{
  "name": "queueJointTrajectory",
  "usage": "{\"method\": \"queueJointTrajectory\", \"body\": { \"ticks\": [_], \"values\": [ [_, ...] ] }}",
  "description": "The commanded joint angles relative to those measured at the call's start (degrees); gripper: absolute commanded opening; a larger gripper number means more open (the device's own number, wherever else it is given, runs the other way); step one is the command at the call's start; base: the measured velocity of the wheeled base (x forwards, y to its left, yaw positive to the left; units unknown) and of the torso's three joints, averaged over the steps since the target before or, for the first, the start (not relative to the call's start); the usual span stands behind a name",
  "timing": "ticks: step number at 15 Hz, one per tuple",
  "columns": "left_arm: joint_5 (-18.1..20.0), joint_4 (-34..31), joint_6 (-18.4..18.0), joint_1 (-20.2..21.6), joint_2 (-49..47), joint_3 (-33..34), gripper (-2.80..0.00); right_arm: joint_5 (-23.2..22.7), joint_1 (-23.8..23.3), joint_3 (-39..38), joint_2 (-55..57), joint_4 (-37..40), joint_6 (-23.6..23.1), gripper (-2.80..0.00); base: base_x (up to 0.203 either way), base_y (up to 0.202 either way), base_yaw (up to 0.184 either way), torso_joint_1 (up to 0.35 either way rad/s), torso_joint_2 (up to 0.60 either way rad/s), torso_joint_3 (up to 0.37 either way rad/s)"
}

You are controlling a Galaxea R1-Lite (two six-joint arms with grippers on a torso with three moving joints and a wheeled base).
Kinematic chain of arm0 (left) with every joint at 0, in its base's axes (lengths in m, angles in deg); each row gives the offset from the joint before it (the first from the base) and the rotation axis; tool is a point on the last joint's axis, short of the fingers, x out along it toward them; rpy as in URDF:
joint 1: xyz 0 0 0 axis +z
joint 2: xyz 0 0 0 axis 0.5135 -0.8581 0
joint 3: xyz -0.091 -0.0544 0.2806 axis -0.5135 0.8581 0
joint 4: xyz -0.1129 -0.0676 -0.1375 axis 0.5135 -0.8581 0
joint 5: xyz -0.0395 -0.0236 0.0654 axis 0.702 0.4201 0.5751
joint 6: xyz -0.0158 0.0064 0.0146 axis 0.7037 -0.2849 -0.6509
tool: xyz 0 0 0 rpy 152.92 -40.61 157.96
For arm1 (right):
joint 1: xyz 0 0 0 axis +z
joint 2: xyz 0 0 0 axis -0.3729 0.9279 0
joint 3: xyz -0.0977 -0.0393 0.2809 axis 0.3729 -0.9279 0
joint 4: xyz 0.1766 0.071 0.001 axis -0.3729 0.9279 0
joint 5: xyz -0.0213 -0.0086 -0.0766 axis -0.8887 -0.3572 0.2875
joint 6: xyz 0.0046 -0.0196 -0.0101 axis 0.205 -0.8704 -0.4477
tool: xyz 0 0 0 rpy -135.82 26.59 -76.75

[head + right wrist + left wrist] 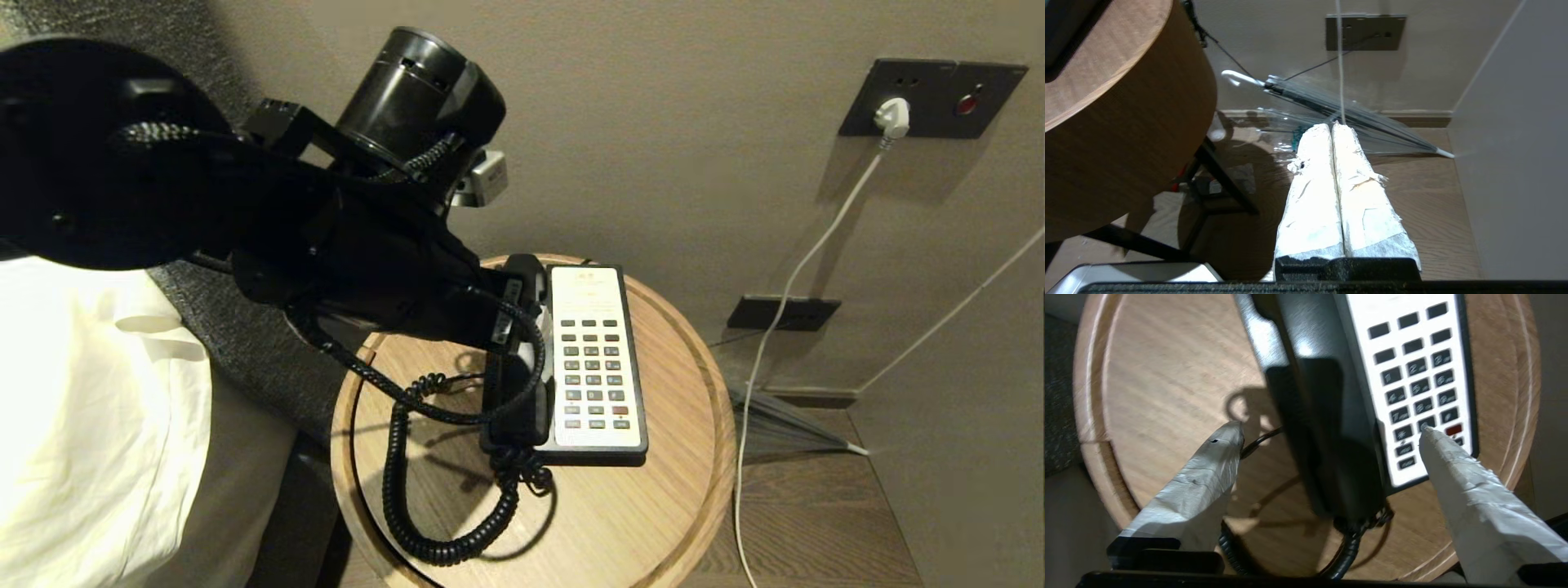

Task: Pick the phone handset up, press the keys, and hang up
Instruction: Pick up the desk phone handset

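Observation:
The black phone handset lies along the left side of the phone base, with its coiled cord looping over the round wooden table. The keys are dark grey with one red, set in the white faceplate. My left gripper hangs over the handset, mostly hidden by its own arm. In the left wrist view, the left gripper is open wide and straddles the handset without touching it. One fingertip is over the keys, the other over bare wood. My right gripper is shut and empty.
White bedding lies left of the table. A white plug and cable hang from the wall socket. A clear umbrella lies on the floor by the wall, in front of the right gripper. The table's side stands close beside that gripper.

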Motion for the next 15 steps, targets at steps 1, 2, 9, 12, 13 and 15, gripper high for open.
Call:
{"method": "queueJointTrajectory", "body": {
  "ticks": [1,2,9,12,13,15],
  "values": [
    [-1.17,-0.36,0.32,-1.24,-2.88,-1.85,0.00,0.00,0.05,-0.09,-0.02,-0.03,0.04,-2.80,0.000,0.000,0.000,0.000,0.00,0.000],
    [-1.84,-0.36,0.43,-1.53,-3.31,-2.08,0.00,0.00,0.05,-0.09,-0.02,-0.03,0.05,-2.80,0.000,0.000,0.000,0.000,0.00,0.000],
    [-3.60,-2.12,4.30,-1.53,-4.72,-2.78,0.00,0.00,0.05,-0.09,-0.02,-0.03,0.05,-2.80,0.000,0.000,0.000,0.000,0.00,0.000],
    [-4.37,-4.75,7.15,-1.53,-5.87,-5.26,0.00,-0.09,0.05,-0.09,-0.02,-0.03,0.05,-2.80,0.000,0.000,0.000,0.000,0.00,0.000],
    [-4.47,-5.75,8.97,-1.53,-6.49,-6.75,0.00,-0.03,0.11,-0.09,-0.02,-0.03,0.05,-2.80,0.000,0.000,0.000,0.000,0.00,0.000],
    [-4.68,-9.68,12.18,-1.90,-7.64,-10.29,0.00,0.00,0.05,-0.09,-0.02,-0.03,0.05,-2.80,0.000,0.000,0.000,0.000,0.00,0.000]
  ]
}}
